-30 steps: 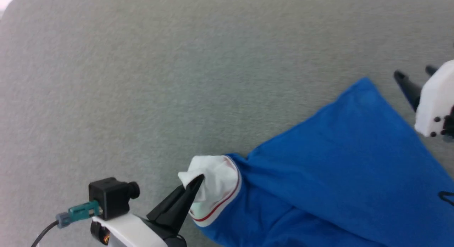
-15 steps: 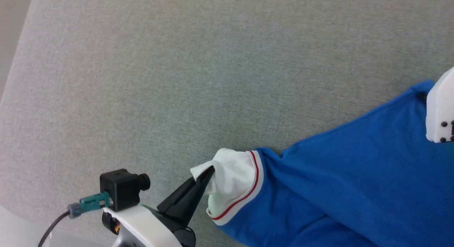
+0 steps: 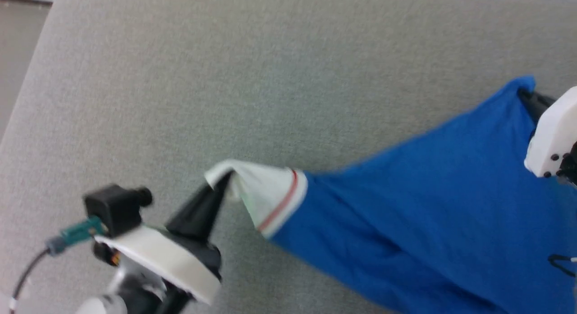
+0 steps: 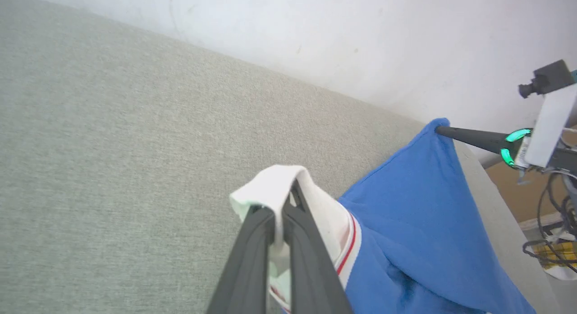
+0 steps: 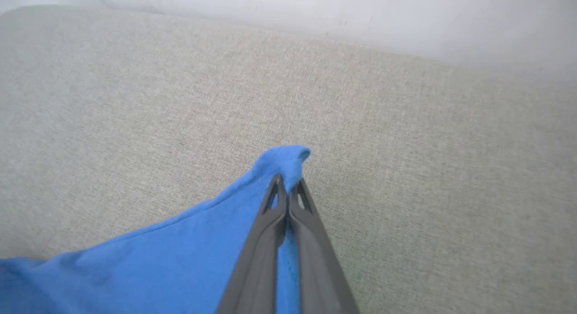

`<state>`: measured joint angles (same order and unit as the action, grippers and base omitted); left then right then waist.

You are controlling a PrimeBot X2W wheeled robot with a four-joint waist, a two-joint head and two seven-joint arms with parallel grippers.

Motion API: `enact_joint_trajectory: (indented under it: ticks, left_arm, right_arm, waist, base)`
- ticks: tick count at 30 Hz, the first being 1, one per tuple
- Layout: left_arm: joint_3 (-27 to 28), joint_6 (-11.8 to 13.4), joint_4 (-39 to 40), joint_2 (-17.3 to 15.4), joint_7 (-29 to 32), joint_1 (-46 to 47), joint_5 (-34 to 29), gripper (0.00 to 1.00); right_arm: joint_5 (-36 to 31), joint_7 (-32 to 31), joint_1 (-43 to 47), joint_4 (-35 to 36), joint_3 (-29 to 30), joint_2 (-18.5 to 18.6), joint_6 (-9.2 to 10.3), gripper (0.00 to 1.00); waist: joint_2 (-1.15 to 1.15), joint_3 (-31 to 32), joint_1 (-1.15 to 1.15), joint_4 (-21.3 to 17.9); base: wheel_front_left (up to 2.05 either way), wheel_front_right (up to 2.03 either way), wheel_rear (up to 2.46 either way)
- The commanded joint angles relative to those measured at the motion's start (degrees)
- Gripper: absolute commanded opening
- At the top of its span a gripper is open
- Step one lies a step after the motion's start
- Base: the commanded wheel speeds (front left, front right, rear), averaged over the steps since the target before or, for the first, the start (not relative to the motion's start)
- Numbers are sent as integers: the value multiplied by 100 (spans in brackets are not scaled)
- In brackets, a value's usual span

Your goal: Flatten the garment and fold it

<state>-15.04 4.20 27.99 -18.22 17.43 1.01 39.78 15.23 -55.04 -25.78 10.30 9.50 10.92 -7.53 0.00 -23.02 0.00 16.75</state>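
The garment (image 3: 428, 201) is a bright blue T-shirt with a white, red-striped sleeve (image 3: 266, 192), stretched over the grey fabric surface between my two grippers. My left gripper (image 3: 223, 181) is shut on the tip of the white sleeve (image 4: 275, 192), with cloth pinched between its dark fingers (image 4: 306, 260). My right gripper (image 3: 525, 95) is shut on a blue corner of the garment (image 5: 286, 163), and that corner stands lifted in a peak. From the left wrist view the right gripper (image 4: 439, 130) pulls the blue corner (image 4: 428, 170) taut. The shirt's front print is hidden.
The grey fabric surface (image 3: 225, 79) spreads wide to the left and behind the garment. A pale wall (image 4: 360, 43) rises behind it. Its left edge (image 3: 27, 79) drops off near the frame border. Cables and a cardboard-coloured floor area (image 4: 545, 206) lie beyond the right edge.
My right gripper has shut on the blue corner. The left gripper has kept its hold on the sleeve and drawn it up and left, pulling the shirt taut.
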Motion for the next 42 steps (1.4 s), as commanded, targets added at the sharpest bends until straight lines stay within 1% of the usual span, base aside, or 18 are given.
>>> enact_joint_trajectory:
  ticks: [1, 6, 8, 9, 13, 15, 22, 24, 27, 32, 34, 38, 42]
  left_arm:
    - [51, 44, -21, 4, -39, 141, -68, 0]
    - [412, 421, -159, -5, -58, 875, -402, 0]
    - [516, 515, -272, -38, -36, 1317, -541, 0]
    - [537, 521, -342, -80, -10, 1569, -619, 0]
    - [523, 419, -727, -222, 170, 2696, -800, 0]
    - [514, 343, -994, -292, 277, 3280, -852, 0]
    - [366, 22, -2141, -495, 798, 5100, -918, 0]
    - [356, -12, -2529, -482, 988, 5536, -852, 0]
    - [251, -123, -3054, -620, 1248, 6170, -967, 0]
    - [223, -55, -3663, -674, 1423, 7116, -1161, 0]
    - [214, -49, -3844, -695, 1399, 7504, -1258, 0]
    - [239, -8, -4137, -617, 1154, 8286, -1396, 0]
    - [157, -54, -4410, -529, 854, 8944, -1564, 0]
  right_arm:
    - [41, 76, -6, 38, 24, -21, 4, 0]
    - [233, 605, -42, 260, 154, -227, 4, 0]
    - [269, 775, -131, 349, 194, -257, 4, 0]
    - [281, 853, -193, 391, 220, -273, 4, 0]
    - [298, 1099, -551, 455, 259, -287, 4, 0]
    - [303, 1145, -785, 418, 211, -237, 4, 0]
    - [318, 990, -1825, 61, -140, -79, 4, 0]
    - [281, 915, -2165, -137, -230, -66, 4, 0]
    - [195, 819, -2688, -516, -326, -103, 4, 0]
    - [-74, 699, -3559, -1183, -361, -234, 4, 0]
    - [-221, 704, -3914, -1412, -384, -240, 4, 0]
    - [-493, 824, -4628, -1872, -367, -278, 4, 0]
    - [-729, 1081, -5308, -2307, -299, -414, 4, 0]
  waist:
    - [0, 669, 0, -491]
    - [0, 1279, 0, -877]
    - [0, 1466, 0, -1011]
    - [0, 1548, 0, -1068]
    - [0, 1785, 0, -1268]
    - [0, 1845, 0, -1363]
    - [0, 1839, 0, -1641]
    - [0, 1778, 0, -1717]
    - [0, 1617, 0, -1826]
    - [0, 1155, 0, -1948]
    - [0, 883, 0, -1972]
    - [0, 262, 0, -2001]
    - [0, -329, 0, -2003]
  base:
    - [0, 0, 0]
    - [0, 0, 0]
    - [0, 0, 0]
    - [0, 0, 0]
    - [0, 0, 0]
    - [0, 0, 0]
    - [0, 0, 0]
    - [0, 0, 0]
    - [0, 0, 0]
    - [0, 0, 0]
    - [0, 0, 0]
    - [0, 0, 0]
    - [0, 0, 0]
